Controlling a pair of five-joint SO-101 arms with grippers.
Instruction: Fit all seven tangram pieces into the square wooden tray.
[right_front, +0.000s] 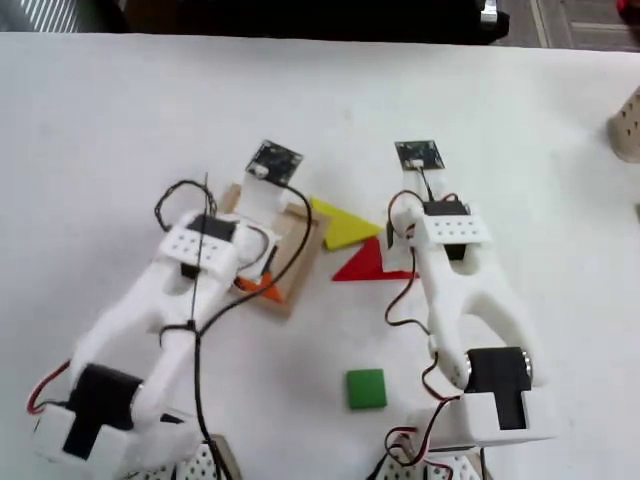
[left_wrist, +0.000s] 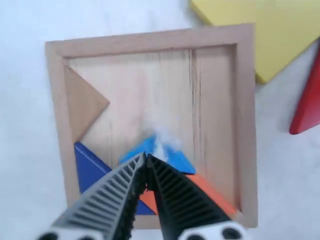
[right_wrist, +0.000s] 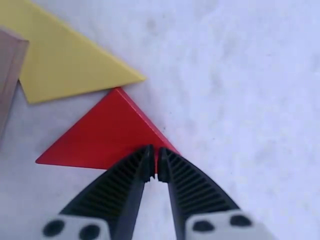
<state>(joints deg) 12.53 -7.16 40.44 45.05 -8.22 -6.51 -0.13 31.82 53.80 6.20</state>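
We looked down over the whole table from high; both wrist cameras hung close above it, facing down, and shared the yellow triangle.

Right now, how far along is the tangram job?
Done: four pieces lie in the tray: tan triangle, dark blue triangle, light blue piece, orange piece. In hand: the left gripper, shut, sits over the light blue piece; the right gripper, shut, is at the edge of the red triangle. Left outside: that one, yellow triangle, green square.

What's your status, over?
Left gripper shut over tray, four pieces seen inside. Right gripper shut at red triangle. Yellow triangle, green square outside.
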